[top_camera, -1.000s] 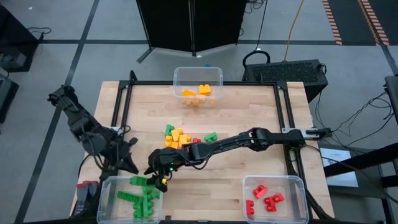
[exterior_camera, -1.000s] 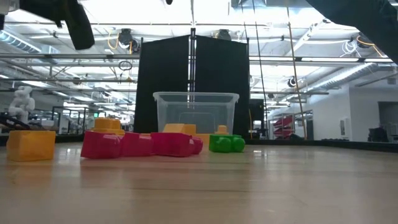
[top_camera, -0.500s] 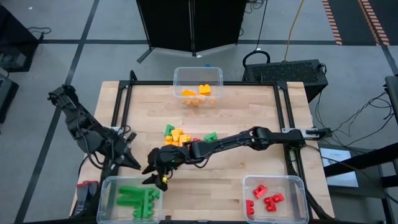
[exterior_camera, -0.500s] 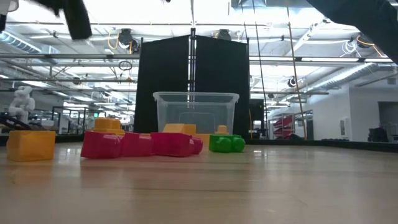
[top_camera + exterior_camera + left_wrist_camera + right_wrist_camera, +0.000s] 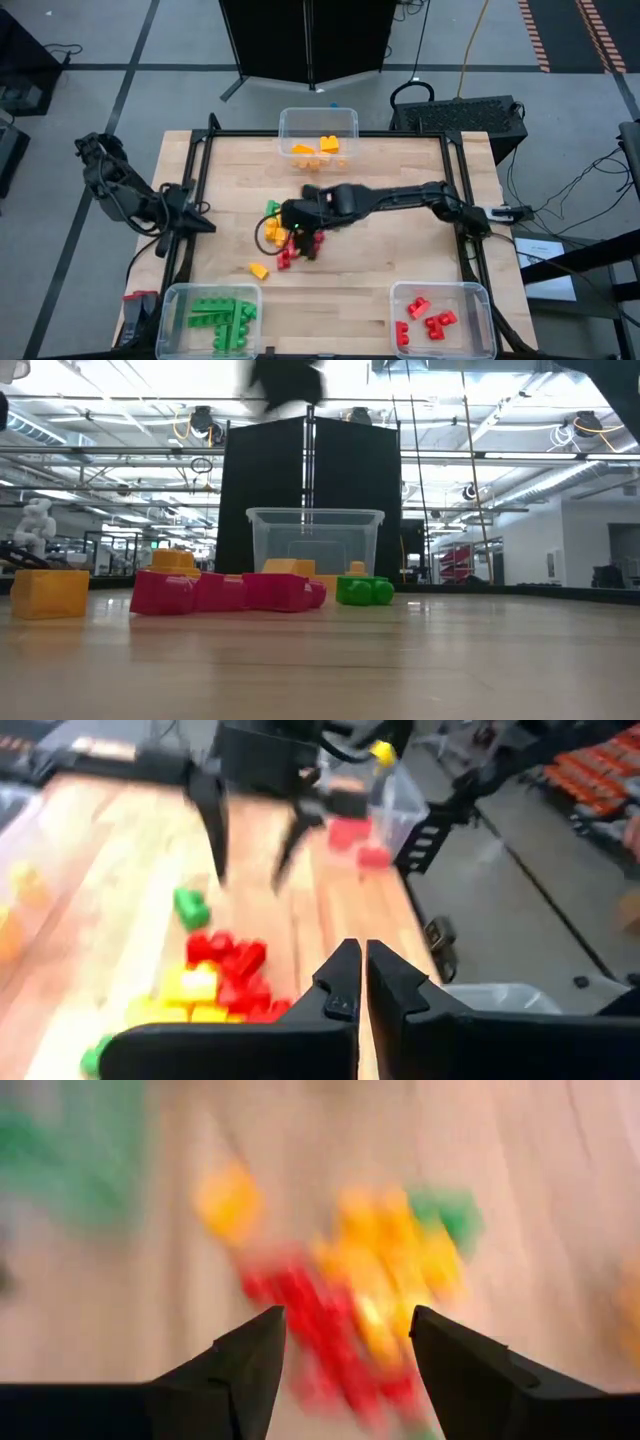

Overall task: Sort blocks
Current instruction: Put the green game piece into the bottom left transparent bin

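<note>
The right gripper hangs over the middle pile of blocks with its fingers spread and nothing between them, so the risk from here is a blind plunge. Red and yellow bricks lie jammed together right under it, with green ones at the pile's fringes, and a descent into the thick of them could pinch two colours at once or shove neighbours sideways. One yellow block sits alone on the table, just off the pile toward the green bin, a far easier pick since it has bare wood all round it. Already sorted blocks lie in their bins: green in that one, red in the red bin in the opposite near corner, yellow in the yellow bin at the far edge. The left gripper, its fingers pressed together and empty, waits at the table's left rail, well apart from the pile (close enough to the green bin that both arms heading there might cross). Open wood stretches between pile and near bins, so carrying routes look free. The bin walls are the things to clear, and I'd guess a low swing could clip a rim.
</note>
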